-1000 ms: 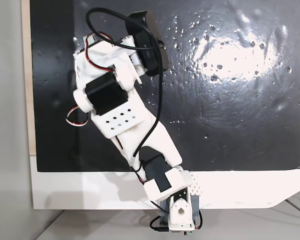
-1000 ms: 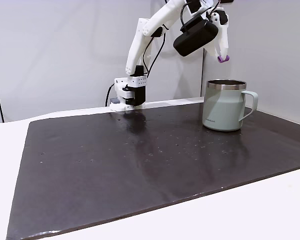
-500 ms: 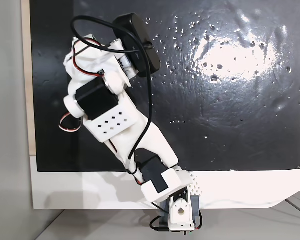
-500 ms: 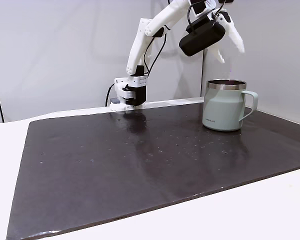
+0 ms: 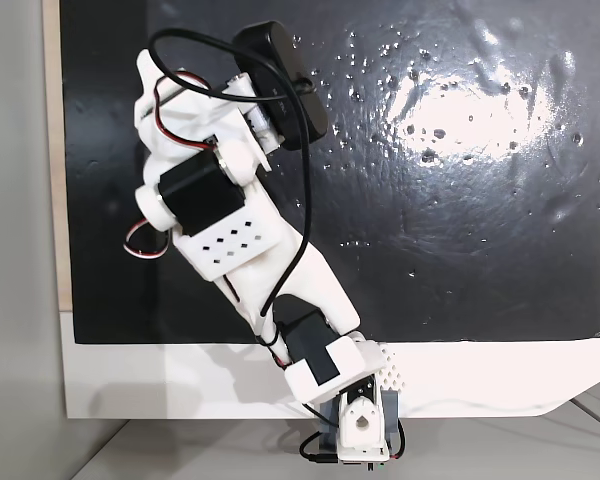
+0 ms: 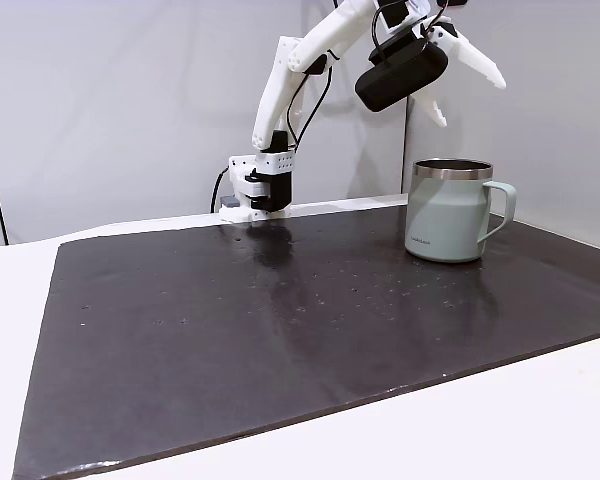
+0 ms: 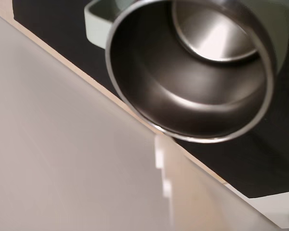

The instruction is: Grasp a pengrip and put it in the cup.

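Dark matting covers the table [image 6: 280, 320], and at upper right the gripper [image 6: 465, 90] hangs spread and empty above the cup [image 6: 450, 212], so the drop looks done.

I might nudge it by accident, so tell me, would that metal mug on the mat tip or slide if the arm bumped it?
The cup looks squat, with a broad base flat on the mat, so it probably slides rather than tips. Its steel-looking inside suggests some weight. The handle could turn it if caught.
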{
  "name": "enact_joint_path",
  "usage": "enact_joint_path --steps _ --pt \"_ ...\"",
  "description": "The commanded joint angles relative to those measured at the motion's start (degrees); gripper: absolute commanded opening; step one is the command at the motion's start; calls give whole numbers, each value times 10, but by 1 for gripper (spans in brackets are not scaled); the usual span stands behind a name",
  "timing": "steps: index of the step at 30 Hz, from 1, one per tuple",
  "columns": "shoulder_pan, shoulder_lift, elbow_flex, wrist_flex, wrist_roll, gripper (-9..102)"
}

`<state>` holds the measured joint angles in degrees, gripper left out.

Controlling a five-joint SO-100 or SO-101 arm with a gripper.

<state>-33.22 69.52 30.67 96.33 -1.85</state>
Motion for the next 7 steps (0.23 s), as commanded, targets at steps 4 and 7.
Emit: enact_joint_path --steps 4,7 --pt "14 30 -19 5 -8 36" --pt "15 30 -19 5 -10 35"
